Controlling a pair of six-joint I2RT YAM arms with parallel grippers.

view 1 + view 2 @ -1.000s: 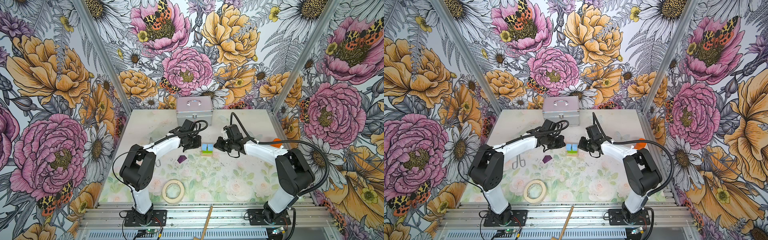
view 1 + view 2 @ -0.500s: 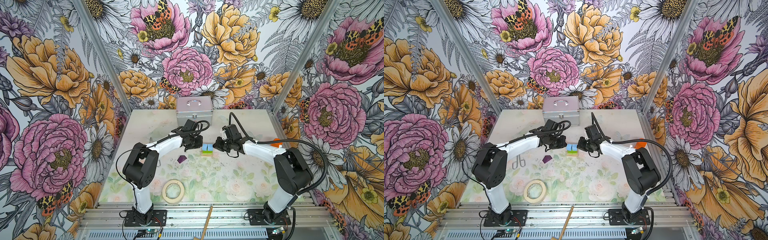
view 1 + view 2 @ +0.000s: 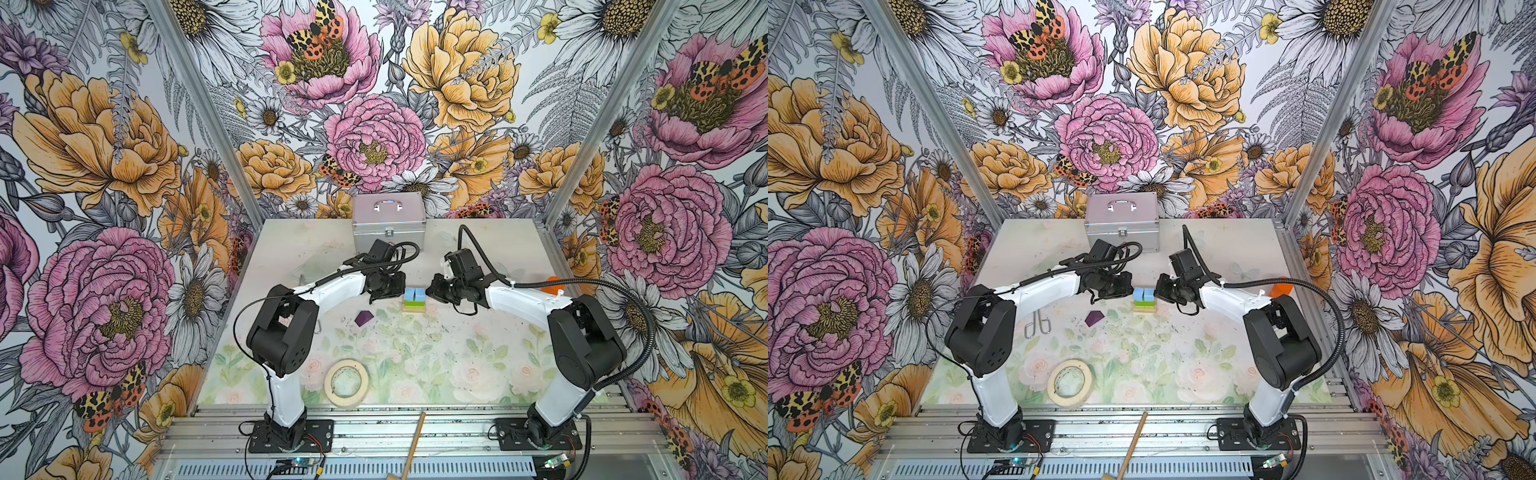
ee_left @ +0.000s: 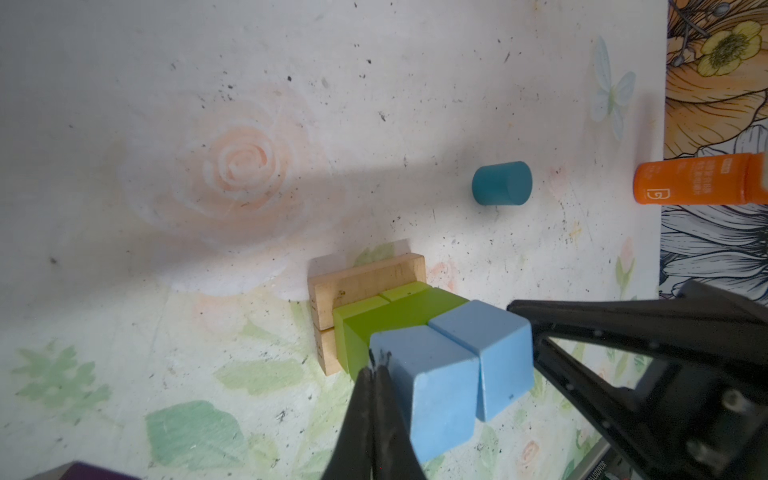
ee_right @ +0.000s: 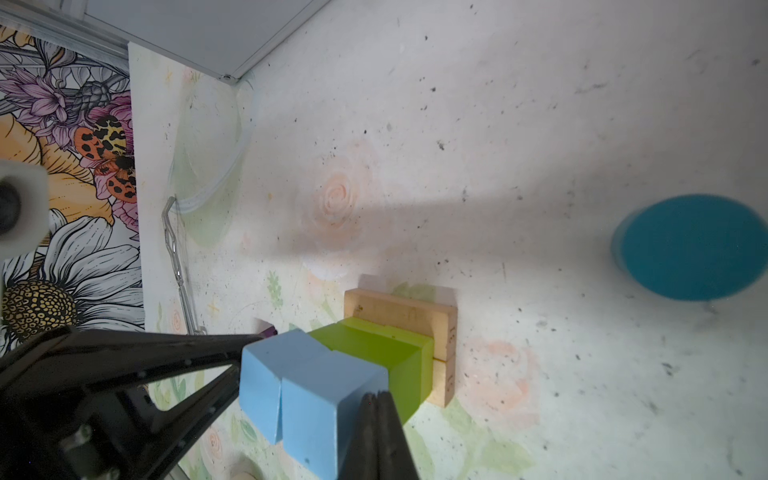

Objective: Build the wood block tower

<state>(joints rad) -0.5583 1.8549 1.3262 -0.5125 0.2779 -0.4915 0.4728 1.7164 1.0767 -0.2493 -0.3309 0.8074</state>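
Both tools are closed tight and hold nothing. The left gripper (image 3: pixel 400 291) and the right gripper (image 3: pixel 430 291) sit on opposite sides of the two light-blue cubes (image 3: pixel 415 293), with their tips at the cube faces. It looks like contact, but you can't be sure.

The wood block tower (image 3: pixel 1144 301) stands mid-table, in three layers:
- **Bottom:** the tan bars (image 4: pixel 365 278).
- **Middle:** the lime-green blocks (image 4: pixel 395 318).
- **Top:** the blue cubes.

Two pieces are loose:
- **Teal cylinder (image 4: pixel 502 183):** it seems to stand on end, well apart from the stack on the right arm's side.
- **Purple roof block (image 3: pixel 364 318):** it lies near the stack on the left arm's side.

**Handling:** the blocks are probably light, stiff painted wood with a smooth finish that can slide in the pads. Nothing seems to lock the layers together, so a side nudge may shift the cubes.
- Take the cylinder across its curved wall at mid-height.
- Take the roof block by its flat end faces, not the slopes.

**Surface and room:** the table (image 3: pixel 415 365) is flat, with a floral print and dark specks. The tape roll (image 3: pixel 347 383) is at the front, the metal case (image 3: pixel 388 220) at the back, and the orange container (image 4: pixel 698 183) at the right edge. The walls are well away, and around the stack itself you have open table.
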